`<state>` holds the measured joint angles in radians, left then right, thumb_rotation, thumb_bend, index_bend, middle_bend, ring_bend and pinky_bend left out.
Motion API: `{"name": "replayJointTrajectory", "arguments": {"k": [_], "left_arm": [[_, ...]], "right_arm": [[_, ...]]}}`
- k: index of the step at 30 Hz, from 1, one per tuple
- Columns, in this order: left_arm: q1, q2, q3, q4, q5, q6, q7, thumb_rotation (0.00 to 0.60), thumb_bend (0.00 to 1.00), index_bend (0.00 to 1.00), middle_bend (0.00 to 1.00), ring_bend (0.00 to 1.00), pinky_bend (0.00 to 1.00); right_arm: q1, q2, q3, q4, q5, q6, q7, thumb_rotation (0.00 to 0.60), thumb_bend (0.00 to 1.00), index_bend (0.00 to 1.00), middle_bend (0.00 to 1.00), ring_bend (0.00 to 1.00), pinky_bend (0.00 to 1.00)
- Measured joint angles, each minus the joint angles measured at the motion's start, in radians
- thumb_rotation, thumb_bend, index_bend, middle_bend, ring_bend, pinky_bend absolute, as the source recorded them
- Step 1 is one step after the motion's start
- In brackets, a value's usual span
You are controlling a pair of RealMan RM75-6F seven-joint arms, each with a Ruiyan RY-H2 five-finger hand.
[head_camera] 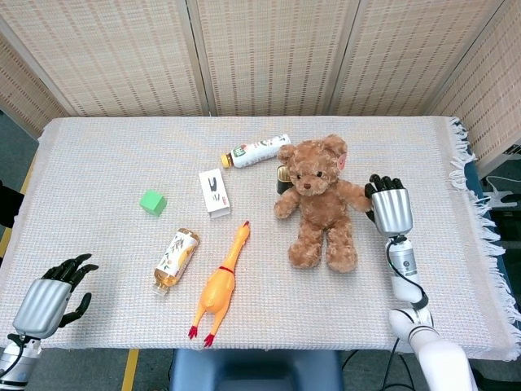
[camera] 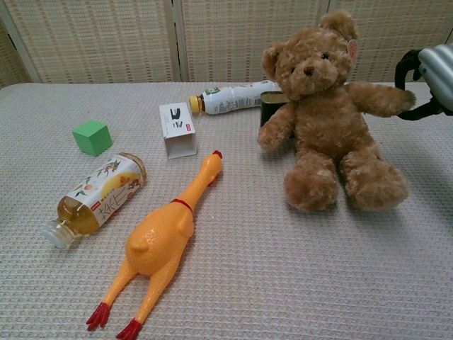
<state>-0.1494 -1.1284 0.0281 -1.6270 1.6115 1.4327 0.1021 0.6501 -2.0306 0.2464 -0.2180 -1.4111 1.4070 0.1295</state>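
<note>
Head view: right hand (head_camera: 390, 208) grips teddy bear (head_camera: 319, 202) by its outstretched paw; left hand (head_camera: 50, 295) open, well left of bear. Chest view: bear sits against dark can (camera: 271, 108); a firmer hold on the arm looks wise.

Lying on the table (head_camera: 98, 155): 2 bottles, 1 white-labelled (head_camera: 258, 151) and 1 holding amber drink (head_camera: 175, 261). Sitting among them: 1 teddy bear (head_camera: 318, 202), 1 rubber chicken (head_camera: 221, 283), 1 green cube (head_camera: 152, 202), 1 white box (head_camera: 214, 192), 1 dark can (camera: 270, 108). Showing: 2 hands, left (head_camera: 50, 299) and right (head_camera: 389, 206).
</note>
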Motion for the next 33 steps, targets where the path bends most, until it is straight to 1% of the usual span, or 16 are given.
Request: {"name": "replayJointTrajectory", "arguments": {"k": [2, 5, 15, 23, 26, 33], "left_arm": [[0.0, 0.001, 0.0, -0.001, -0.001, -0.001, -0.003, 0.6, 0.44, 0.25, 0.13, 0.18, 0.33], [0.0, 0.0, -0.001, -0.001, 0.002, 0.004, -0.003, 0.6, 0.44, 0.25, 0.13, 0.18, 0.33], [0.0, 0.0, 0.0, 0.001, -0.002, -0.002, -0.001, 0.6, 0.44, 0.26, 0.13, 0.18, 0.33], [-0.001, 0.0, 0.0, -0.001, -0.002, -0.002, -0.003, 0.6, 0.44, 0.25, 0.13, 0.18, 0.33], [-0.001, 0.0, 0.0, -0.001, 0.001, 0.0, -0.001, 0.6, 0.44, 0.26, 0.13, 0.18, 0.33], [0.0, -0.001, 0.001, -0.001, 0.002, 0.001, 0.001, 0.6, 0.44, 0.25, 0.13, 0.18, 0.33]], "right_arm": [[0.005, 0.0, 0.009, -0.001, 0.009, 0.025, 0.006, 0.6, 0.12, 0.63, 0.39, 0.42, 0.48], [0.009, 0.003, 0.015, -0.005, 0.018, 0.029, 0.021, 0.6, 0.12, 0.64, 0.39, 0.42, 0.48], [-0.007, 0.003, -0.028, 0.005, 0.002, -0.039, -0.012, 0.6, 0.12, 0.64, 0.39, 0.42, 0.48], [0.005, 0.005, -0.005, -0.004, 0.018, 0.039, 0.006, 0.6, 0.12, 0.63, 0.39, 0.42, 0.48], [0.008, 0.01, 0.0, -0.014, 0.023, 0.052, 0.017, 0.6, 0.12, 0.63, 0.39, 0.42, 0.48], [-0.003, 0.01, -0.017, -0.003, 0.019, -0.002, -0.003, 0.6, 0.12, 0.63, 0.39, 0.42, 0.48]]}}
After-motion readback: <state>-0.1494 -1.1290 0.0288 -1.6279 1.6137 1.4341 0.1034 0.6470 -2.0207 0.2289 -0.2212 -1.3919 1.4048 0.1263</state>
